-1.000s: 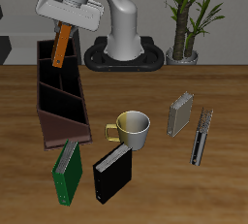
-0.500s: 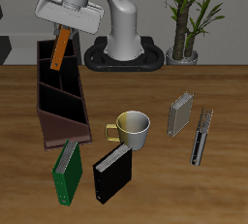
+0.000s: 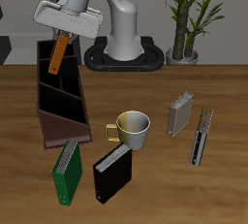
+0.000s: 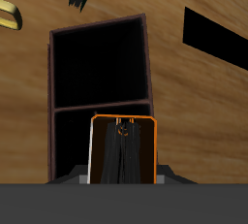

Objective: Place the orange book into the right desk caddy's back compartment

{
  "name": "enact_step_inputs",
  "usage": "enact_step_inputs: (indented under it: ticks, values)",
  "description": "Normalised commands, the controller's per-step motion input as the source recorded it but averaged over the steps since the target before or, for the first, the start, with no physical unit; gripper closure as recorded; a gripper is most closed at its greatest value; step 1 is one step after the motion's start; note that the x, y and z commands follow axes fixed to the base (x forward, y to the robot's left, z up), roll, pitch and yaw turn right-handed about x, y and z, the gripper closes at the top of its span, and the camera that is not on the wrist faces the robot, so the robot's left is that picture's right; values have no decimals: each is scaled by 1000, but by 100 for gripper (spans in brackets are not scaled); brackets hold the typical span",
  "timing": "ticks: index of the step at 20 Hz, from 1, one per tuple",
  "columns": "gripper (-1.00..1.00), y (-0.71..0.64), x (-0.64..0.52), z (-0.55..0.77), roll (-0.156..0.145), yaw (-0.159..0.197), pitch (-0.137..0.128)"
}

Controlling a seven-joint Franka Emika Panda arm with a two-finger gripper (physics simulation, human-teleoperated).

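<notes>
Exterior view shows the gripper (image 3: 61, 36) raised above the far end of the right desk caddy (image 3: 60, 96), closed on the orange book (image 3: 58, 53). The book hangs tilted from the fingers, its lower end dipping toward the caddy's middle section, just below the gripper. Whether the book's lower edge touches the caddy wall cannot be told from here.

The caddy is a long dark maroon box resting on the tabletop (image 3: 155, 189), reaching from under the gripper toward the tabletop's front edge. Well below the gripper, past the caddy's near end, a green book (image 3: 66, 173) and a black book (image 3: 111, 173) lie on the wood. A pale mug (image 3: 132, 129) stands farther from the gripper, beside the caddy's near end. Still farther off are a grey book (image 3: 180, 114) and a thin dark book (image 3: 201, 137).

In the wrist view the orange book (image 4: 123, 150) sits directly in front of the gripper, its orange border framing a dark face. Beyond it open two dark sections of the caddy (image 4: 97, 34), split by a partition.
</notes>
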Motion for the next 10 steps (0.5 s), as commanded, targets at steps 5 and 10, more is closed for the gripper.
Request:
enact_step_inputs:
  ticks: [5, 10]
  values:
    - [100, -22, 95, -115, -10, -3, 15]
    - [100, 119, 13, 78, 17, 11, -26]
